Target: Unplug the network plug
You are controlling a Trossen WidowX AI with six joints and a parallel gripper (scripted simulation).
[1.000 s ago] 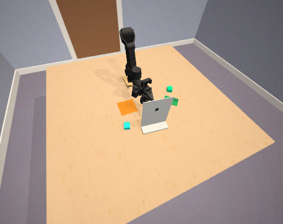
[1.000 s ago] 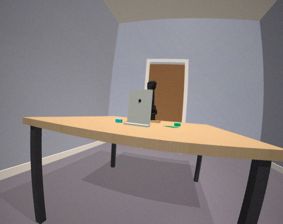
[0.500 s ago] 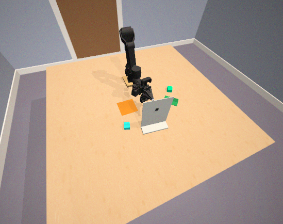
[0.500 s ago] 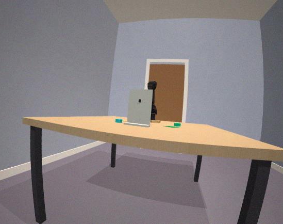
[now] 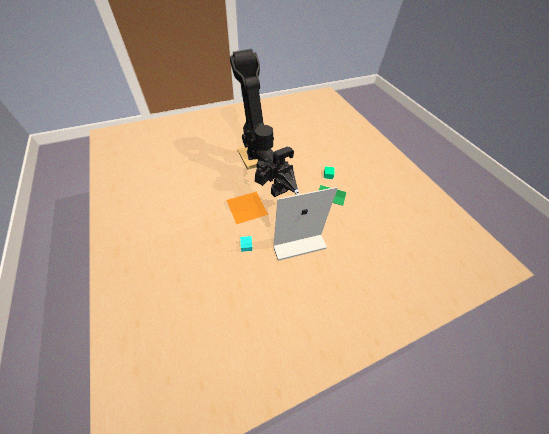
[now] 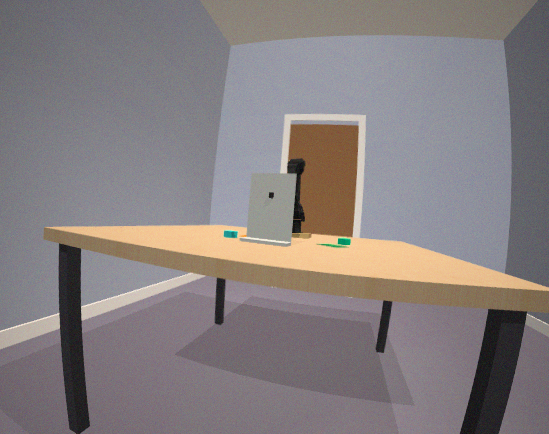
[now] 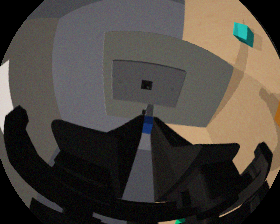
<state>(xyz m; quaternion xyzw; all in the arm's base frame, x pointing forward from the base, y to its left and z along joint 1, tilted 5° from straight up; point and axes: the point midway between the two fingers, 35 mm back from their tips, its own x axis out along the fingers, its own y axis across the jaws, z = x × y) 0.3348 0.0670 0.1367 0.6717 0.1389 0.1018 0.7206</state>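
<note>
Gripper [image 5: 291,188] clamped on the plug [image 7: 147,124], a small blue piece pinched at the fingertips, just behind the upright panel [image 5: 304,216], apart from the dark socket [image 7: 147,84]. Orange marked square [image 5: 246,207] lies left of the panel, near it. Cyan block [image 5: 246,243] sits front-left of the panel's base. A green block and a flat green patch right-behind the panel, the patch partly hidden by its edge. Panel blocks the exterior view of the gripper.
</note>
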